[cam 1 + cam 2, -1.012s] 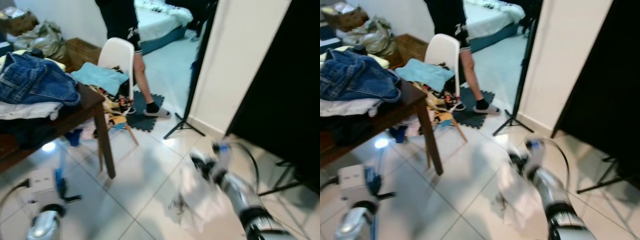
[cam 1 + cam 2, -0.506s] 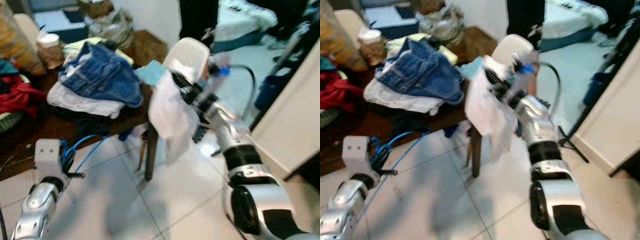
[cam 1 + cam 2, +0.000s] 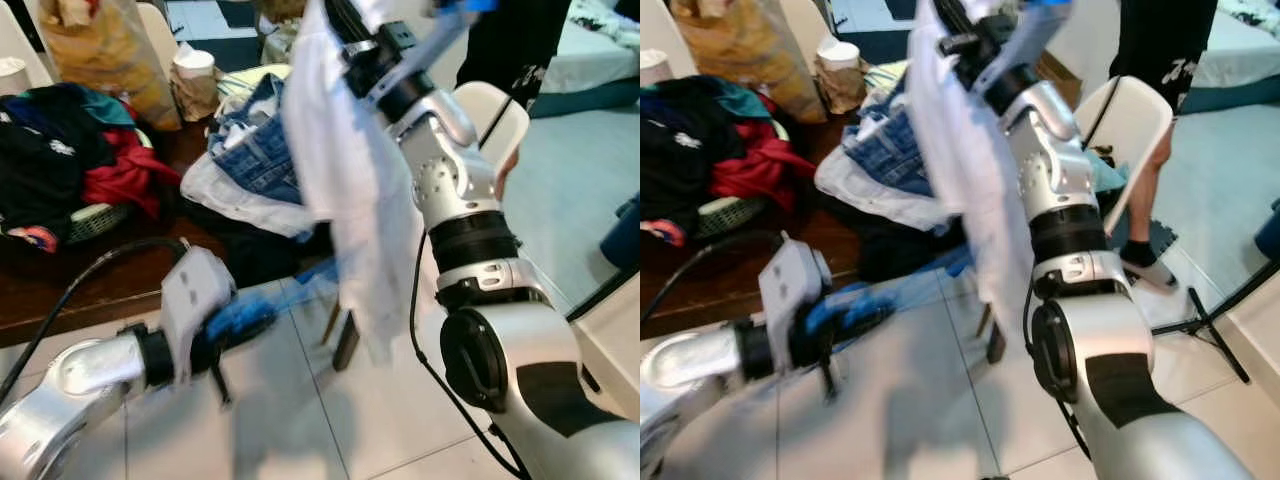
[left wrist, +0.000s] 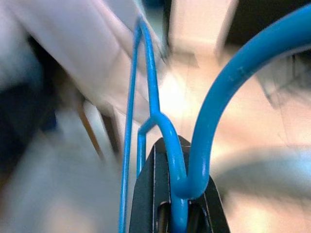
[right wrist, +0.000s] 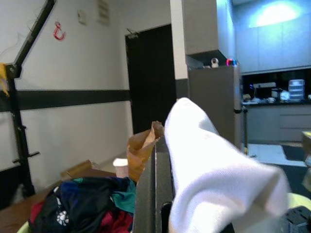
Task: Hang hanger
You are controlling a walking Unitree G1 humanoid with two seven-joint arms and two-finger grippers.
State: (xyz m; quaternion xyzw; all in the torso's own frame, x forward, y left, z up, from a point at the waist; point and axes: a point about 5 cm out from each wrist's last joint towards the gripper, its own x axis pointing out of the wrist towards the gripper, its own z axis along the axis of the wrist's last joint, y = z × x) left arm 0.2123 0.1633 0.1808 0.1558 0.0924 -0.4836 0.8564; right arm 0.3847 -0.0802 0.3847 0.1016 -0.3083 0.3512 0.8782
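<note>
Left gripper (image 4: pixel 179 213): fingers pressed together on the neck of a thin blue wire hanger (image 4: pixel 148 102), just below its hook. In the left eye view the hanger (image 3: pixel 255 310) is held low, in front of the near edge of the dark wooden table (image 3: pixel 110 290), over the pale tiled floor (image 3: pixel 300 420). The left arm reaches forward from the lower left, roughly level, forearm blurred.

Right gripper (image 5: pixel 158 194): fingers closed on a white cloth garment (image 5: pixel 218 184). The right arm is raised steeply, wrist at the top of the left eye view, so the garment (image 3: pixel 350 200) drapes down in front of the table's right corner.

Task state, as judged: hanger and garment are each in a separate gripper and not yet joined; no rail is in sight, so hanging remains to be done.

Surroundings: blue denim jeans (image 3: pixel 260 150) and a heap of dark and red clothes (image 3: pixel 70 160) on the table; a white plastic chair (image 3: pixel 495 115) at its far right corner; a person's leg (image 3: pixel 1145 200) beyond.
</note>
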